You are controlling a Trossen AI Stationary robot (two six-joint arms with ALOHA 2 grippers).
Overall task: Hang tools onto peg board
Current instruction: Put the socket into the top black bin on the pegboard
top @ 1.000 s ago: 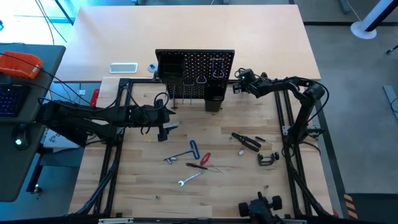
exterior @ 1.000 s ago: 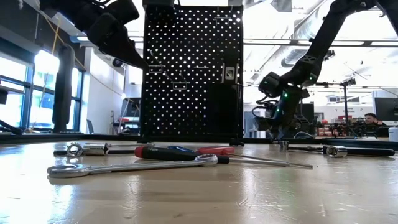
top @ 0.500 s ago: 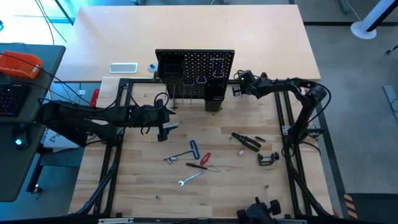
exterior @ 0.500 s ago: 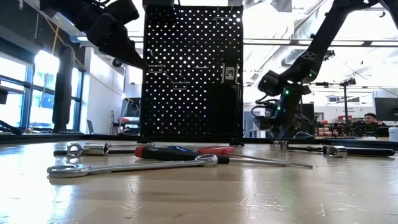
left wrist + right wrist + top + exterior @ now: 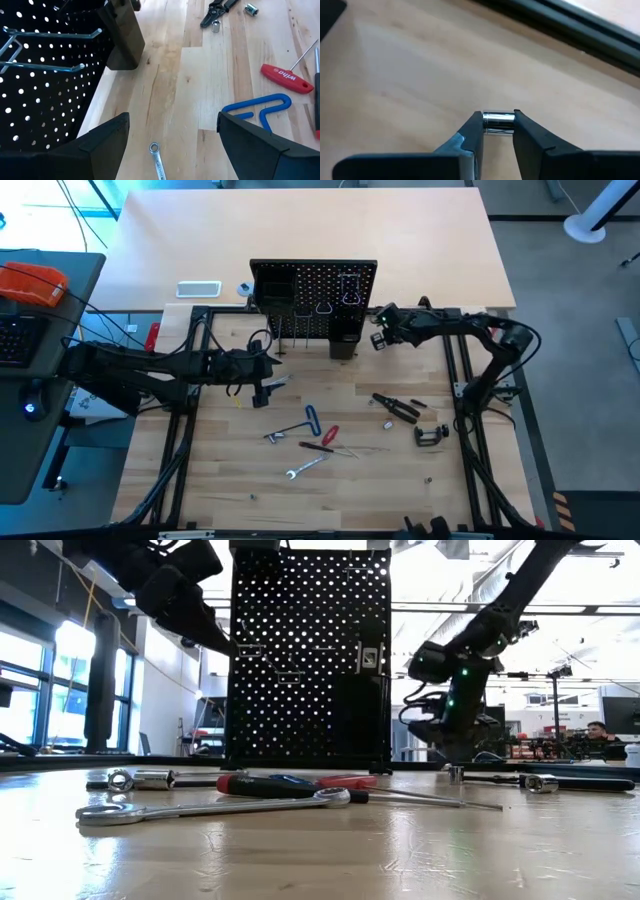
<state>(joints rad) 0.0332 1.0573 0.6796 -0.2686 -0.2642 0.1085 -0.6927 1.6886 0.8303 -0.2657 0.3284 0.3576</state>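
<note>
The black peg board [image 5: 313,300] stands upright at the table's far middle, with metal hooks [image 5: 50,35] and a black bin [image 5: 122,37]. My right gripper [image 5: 377,337] hovers just right of the board's lower right corner, shut on a small silver socket [image 5: 498,122]. My left gripper [image 5: 172,145] waits open in front of the board's left part, above a small silver wrench [image 5: 157,162] lying flat. A blue T hex key [image 5: 310,423], a red-handled screwdriver [image 5: 325,438], a silver wrench [image 5: 306,467], black pliers [image 5: 397,406] and a black C-clamp [image 5: 431,435] also lie on the table. My right gripper pinches the small silver socket by its two ends [image 5: 486,121] between its two fingertips [image 5: 524,131]. The socket lies crosswise between them. The fingers slant down from the table's right side. The socket is clear of the tabletop.
More small sockets [image 5: 215,26] lie by the pliers. The dark frame rail [image 5: 560,27] runs along the table's right side near my right gripper. Bare wood lies between the board and the loose tools. A desk with a keyboard [image 5: 15,340] stands off the left edge.
My right gripper has swung toward the table's near edge, closer to the peg board's lower right corner, rising a little and turning as it went. It stays shut on the socket.
</note>
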